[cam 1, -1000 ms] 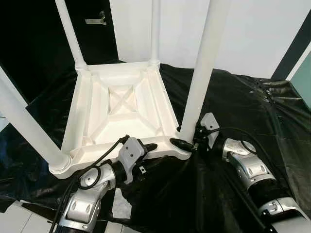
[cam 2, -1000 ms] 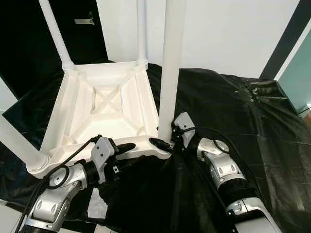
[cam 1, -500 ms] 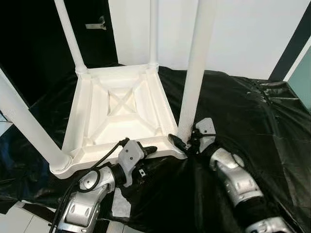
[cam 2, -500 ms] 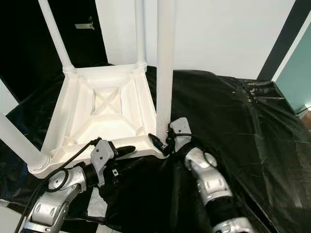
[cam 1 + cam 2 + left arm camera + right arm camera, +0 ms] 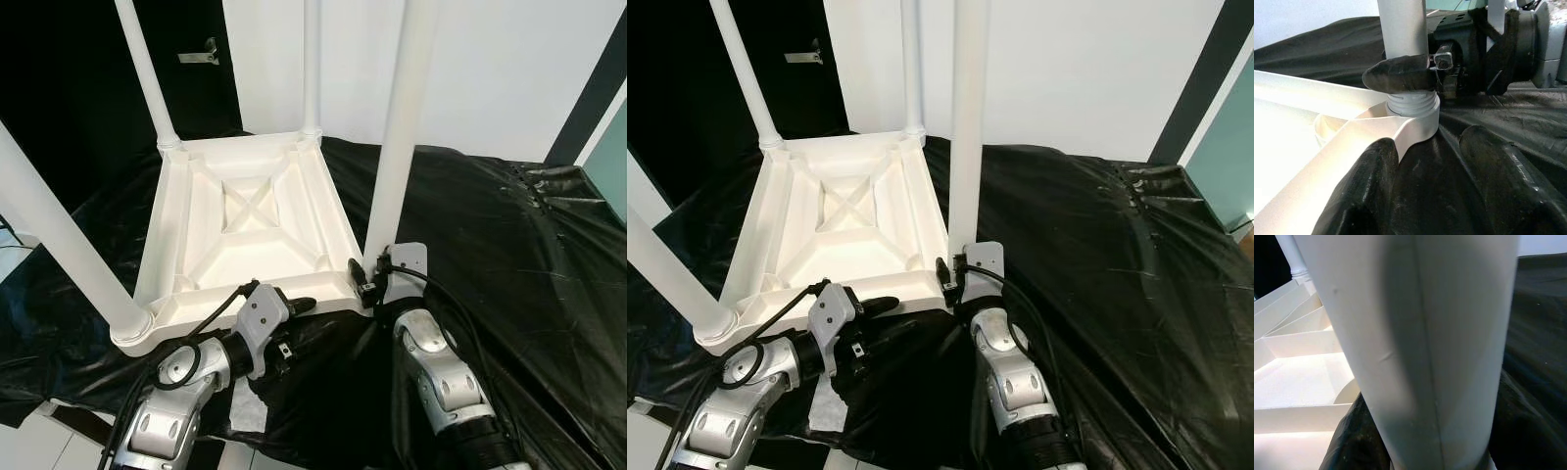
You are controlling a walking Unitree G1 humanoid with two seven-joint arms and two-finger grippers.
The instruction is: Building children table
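A white children's table (image 5: 168,235) lies upside down on a black sheet (image 5: 490,225), its legs pointing up. My right gripper (image 5: 370,279) is shut around the base of the near right leg (image 5: 402,127), just above the table's corner. In the left wrist view one of its fingers (image 5: 1400,73) wraps the leg above a threaded collar (image 5: 1413,104). In the right wrist view that leg (image 5: 1420,342) stands close between the fingers. My left gripper (image 5: 294,308) is at the table's near edge, left of that corner. It is open, with only black sheet between its fingers (image 5: 1374,191).
Three other legs stand upright: near left (image 5: 59,235), far left (image 5: 147,78), far right (image 5: 311,69). A white wall (image 5: 490,69) rises behind and a black door (image 5: 69,88) is at the far left. The crumpled sheet stretches to the right. Pale floor (image 5: 29,441) shows at the near left.
My right arm has swung from the right side round to the near side while its gripper stayed on the leg's base. The left gripper has hardly moved. The camera has shifted a little.
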